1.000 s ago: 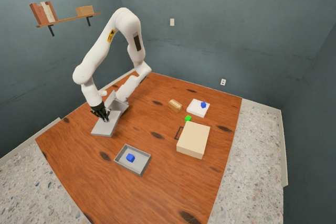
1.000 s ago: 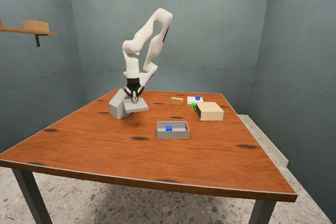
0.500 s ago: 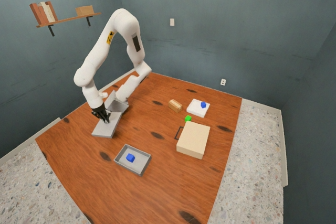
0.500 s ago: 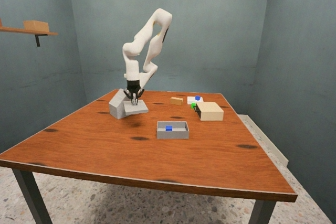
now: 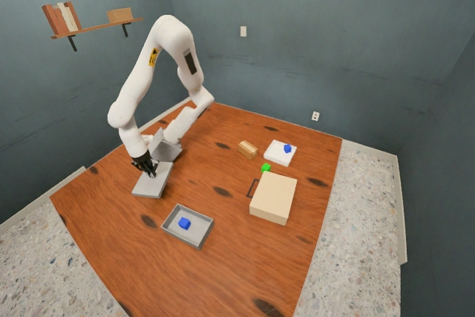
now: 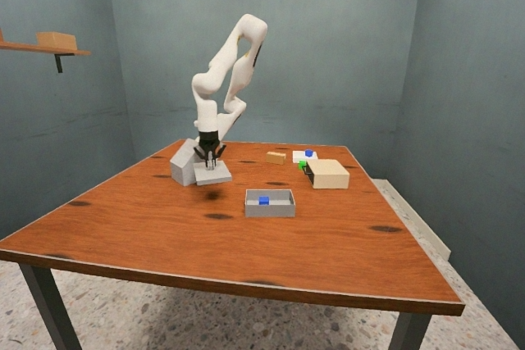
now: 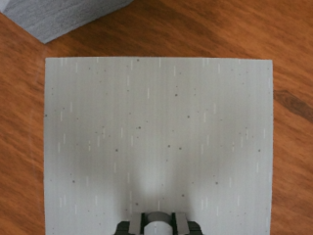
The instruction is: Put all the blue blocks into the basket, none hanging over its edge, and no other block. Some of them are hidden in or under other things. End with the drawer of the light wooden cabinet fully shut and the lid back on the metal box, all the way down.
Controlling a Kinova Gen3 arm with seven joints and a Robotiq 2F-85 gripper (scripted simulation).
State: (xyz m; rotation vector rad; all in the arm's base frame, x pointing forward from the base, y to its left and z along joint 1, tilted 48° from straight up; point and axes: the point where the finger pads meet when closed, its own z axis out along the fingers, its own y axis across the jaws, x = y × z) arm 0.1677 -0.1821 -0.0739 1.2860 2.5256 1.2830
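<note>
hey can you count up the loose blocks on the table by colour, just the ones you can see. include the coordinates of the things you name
Blue blocks (image 5: 184, 223) (image 6: 263, 201): 2, one in the basket (image 5: 205, 234) (image 6: 270, 211), one on the white box (image 5: 277, 158) (image 6: 298, 160)
Green block (image 5: 266, 168) (image 6: 302, 165): 1
Total: 3
</note>
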